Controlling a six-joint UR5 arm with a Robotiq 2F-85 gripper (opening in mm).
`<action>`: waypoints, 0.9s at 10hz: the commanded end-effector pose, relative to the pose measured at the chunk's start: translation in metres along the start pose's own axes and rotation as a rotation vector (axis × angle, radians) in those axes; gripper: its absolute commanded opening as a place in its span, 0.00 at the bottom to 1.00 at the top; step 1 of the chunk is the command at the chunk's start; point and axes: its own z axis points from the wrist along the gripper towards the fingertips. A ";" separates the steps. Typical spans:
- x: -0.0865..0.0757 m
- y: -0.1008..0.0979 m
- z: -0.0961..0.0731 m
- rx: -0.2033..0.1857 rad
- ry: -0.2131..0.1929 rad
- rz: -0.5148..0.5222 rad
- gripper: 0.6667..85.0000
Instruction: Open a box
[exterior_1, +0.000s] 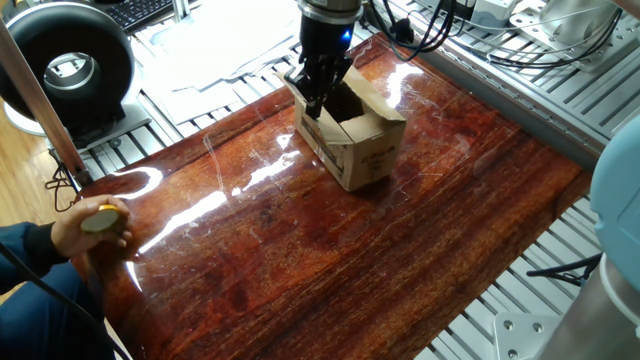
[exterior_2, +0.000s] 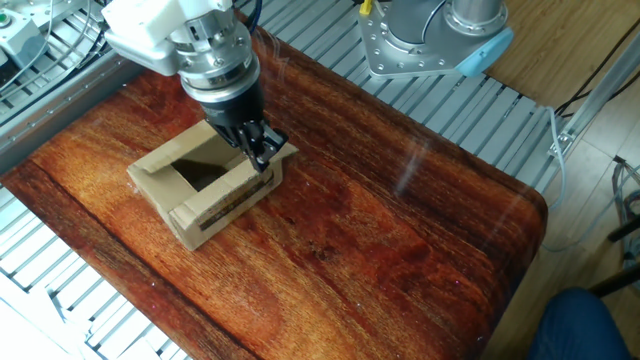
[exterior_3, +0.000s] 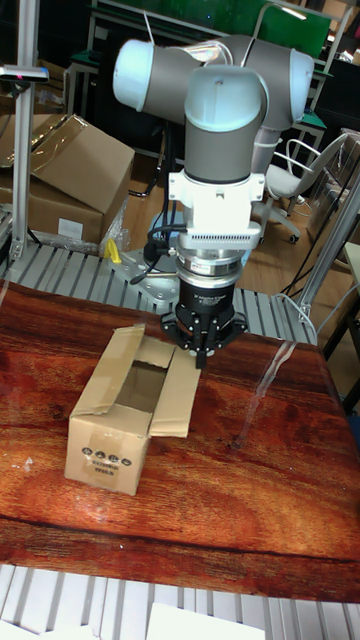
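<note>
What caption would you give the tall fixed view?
UR5 end effector pressing a flap of the open cardboard box outward on a glossy wooden table.

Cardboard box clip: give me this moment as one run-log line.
task: open box | cardboard box: upright, top open, flaps spread | gripper: at flap edge, grip unclear | table: wooden
</note>
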 end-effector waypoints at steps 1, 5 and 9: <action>-0.004 0.000 0.003 -0.003 -0.014 -0.015 0.00; -0.004 -0.006 0.014 0.018 -0.004 -0.040 0.00; -0.005 -0.007 0.016 0.026 -0.008 -0.036 0.00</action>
